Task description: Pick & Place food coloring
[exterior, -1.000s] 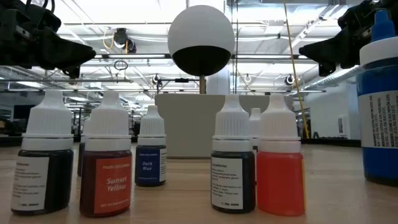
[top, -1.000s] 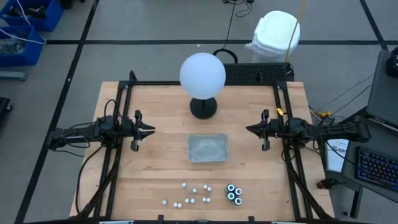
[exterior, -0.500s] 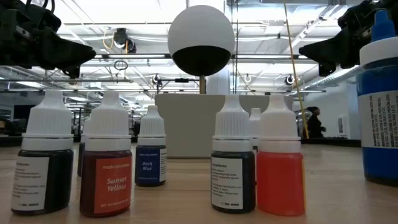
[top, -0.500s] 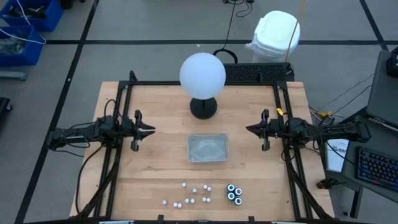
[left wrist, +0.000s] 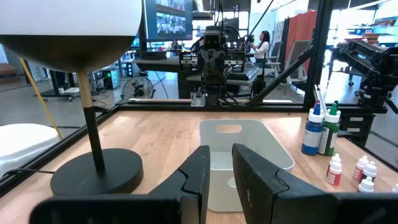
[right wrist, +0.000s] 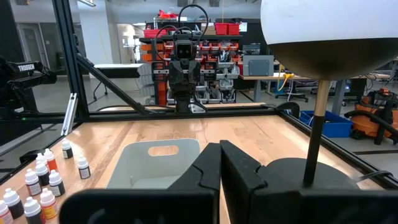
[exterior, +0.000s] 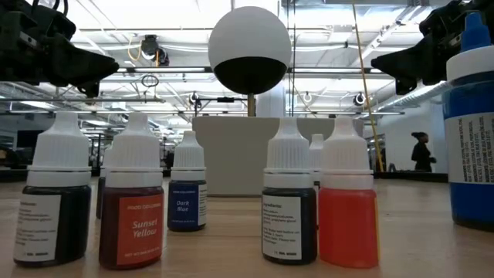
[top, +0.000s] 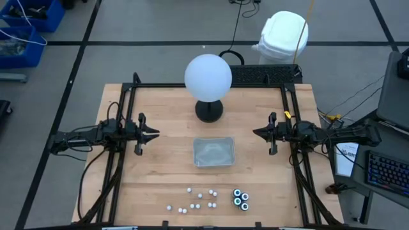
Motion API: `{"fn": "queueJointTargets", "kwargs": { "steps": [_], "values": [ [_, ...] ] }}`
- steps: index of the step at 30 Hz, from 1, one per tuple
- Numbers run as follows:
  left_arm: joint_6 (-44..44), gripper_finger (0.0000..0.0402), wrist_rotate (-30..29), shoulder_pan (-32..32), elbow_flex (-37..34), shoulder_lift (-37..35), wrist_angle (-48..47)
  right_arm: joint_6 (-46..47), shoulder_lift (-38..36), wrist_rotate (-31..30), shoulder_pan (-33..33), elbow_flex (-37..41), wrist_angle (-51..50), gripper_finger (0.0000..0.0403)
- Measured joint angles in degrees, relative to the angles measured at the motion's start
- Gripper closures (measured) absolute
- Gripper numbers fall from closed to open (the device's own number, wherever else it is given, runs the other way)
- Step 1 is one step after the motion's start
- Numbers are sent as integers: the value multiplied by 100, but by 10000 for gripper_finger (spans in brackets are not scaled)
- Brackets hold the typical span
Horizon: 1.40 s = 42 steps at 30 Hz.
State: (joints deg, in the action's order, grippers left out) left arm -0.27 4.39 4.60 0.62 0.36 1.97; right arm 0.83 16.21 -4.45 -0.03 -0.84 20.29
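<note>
So far nothing on the desk (top: pixel 160 160) has moved: the food coloring (top: pixel 236 192) sits near the front edge, the left tool (top: pixel 153 134) slightly parted, the right tool (top: pixel 257 133) closed, both empty.

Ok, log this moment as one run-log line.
phase: pre-grasp | left end effector: raised, empty | right end effector: raised, shut, empty | food coloring bottles: near table edge, untouched | clear tray: centre

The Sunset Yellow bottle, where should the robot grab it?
Probably at the white cap of the Sunset Yellow bottle, coming straight down. It stands upright among close neighbours, so the sides are crowded, and the cap is narrow enough for a tool to pinch.
</note>
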Motion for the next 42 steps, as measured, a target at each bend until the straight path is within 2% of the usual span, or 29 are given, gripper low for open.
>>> {"fn": "queueJointTargets", "kwargs": {
  "steps": [42],
  "values": [
    [0,325,0,0,0,0,-2,1,0,2,1,0,-1,403]
  ]
}}
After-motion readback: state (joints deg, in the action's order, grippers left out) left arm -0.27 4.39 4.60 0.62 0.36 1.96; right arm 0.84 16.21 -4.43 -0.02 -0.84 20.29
